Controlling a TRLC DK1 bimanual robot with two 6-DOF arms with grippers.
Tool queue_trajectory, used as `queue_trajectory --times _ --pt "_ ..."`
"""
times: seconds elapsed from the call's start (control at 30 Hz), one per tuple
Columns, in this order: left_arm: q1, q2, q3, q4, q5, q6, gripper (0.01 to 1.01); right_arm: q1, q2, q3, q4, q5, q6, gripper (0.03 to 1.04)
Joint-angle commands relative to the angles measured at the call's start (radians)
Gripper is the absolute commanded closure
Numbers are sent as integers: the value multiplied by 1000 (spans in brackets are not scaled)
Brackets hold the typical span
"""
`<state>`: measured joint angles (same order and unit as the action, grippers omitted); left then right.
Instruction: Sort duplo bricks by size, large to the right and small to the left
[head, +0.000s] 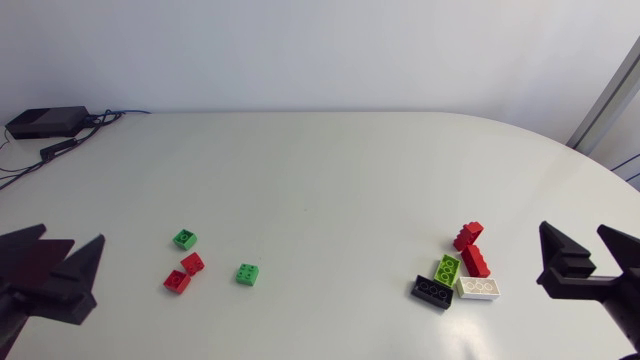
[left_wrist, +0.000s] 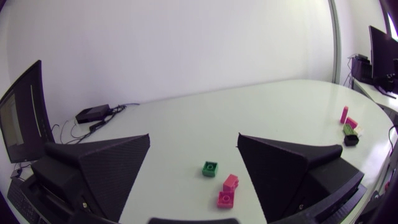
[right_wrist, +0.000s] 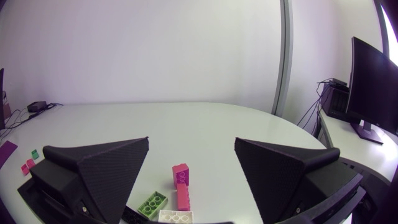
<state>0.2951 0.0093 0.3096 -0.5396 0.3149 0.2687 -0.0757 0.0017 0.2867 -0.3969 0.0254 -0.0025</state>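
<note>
Several small bricks lie at the table's left: a green one (head: 185, 239), two red ones (head: 193, 263) (head: 177, 281) and another green one (head: 248, 274). At the right lie the large bricks: two red (head: 468, 235) (head: 476, 260), a lime one (head: 447, 270), a black one (head: 432, 292) and a white one (head: 479, 289). My left gripper (head: 70, 236) (left_wrist: 194, 135) stands open left of the small group, holding nothing. My right gripper (head: 575, 232) (right_wrist: 191, 140) is open to the right of the large group. Ahead of it are a red brick (right_wrist: 180, 174) and the lime brick (right_wrist: 152, 204).
A black box (head: 45, 122) with cables sits at the table's back left corner, also seen in the left wrist view as the black box (left_wrist: 93, 114). The white table (head: 330, 190) stretches bare between the two groups.
</note>
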Motion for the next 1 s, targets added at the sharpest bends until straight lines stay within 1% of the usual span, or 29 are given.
queue_trajectory --times 0.0,0.03,0.1,0.2,0.23,0.27,0.37,0.4,0.53,0.6,0.63,0.73,0.87,0.97 --pt "-1 -19 -49 -3 6 73 44 -1 -14 -50 32 11 24 69" --pt "6 -25 -49 -3 6 70 44 -3 -14 -64 50 11 22 69" --pt "-5 -23 -52 9 7 70 44 1 -14 -64 52 11 22 69" --pt "-20 -23 -55 36 6 60 44 36 -14 -66 64 13 22 69" --pt "-16 -23 -56 53 6 33 44 44 -14 -69 78 15 22 69" --pt "-11 -25 -58 63 3 -17 44 47 -14 -77 105 16 24 69" --pt "12 -25 -61 95 -30 -155 44 51 -14 -115 240 30 22 69" --pt "13 -25 -66 105 -39 -194 44 51 -14 -135 300 41 22 69" --pt "45 -25 -83 191 -53 -261 44 57 -14 -224 478 74 22 69" --pt "65 -23 -102 257 -56 -266 44 65 -14 -270 560 90 19 69" --pt "68 -25 -113 279 -57 -266 44 68 -14 -285 581 100 15 69" --pt "70 -25 -139 316 -91 -261 44 79 -14 -291 581 102 -2 69" --pt "73 -25 -247 441 -189 -255 44 102 -14 -291 564 102 -2 69" --pt "73 -25 -271 460 -203 -232 44 106 -14 -291 533 102 -2 69"
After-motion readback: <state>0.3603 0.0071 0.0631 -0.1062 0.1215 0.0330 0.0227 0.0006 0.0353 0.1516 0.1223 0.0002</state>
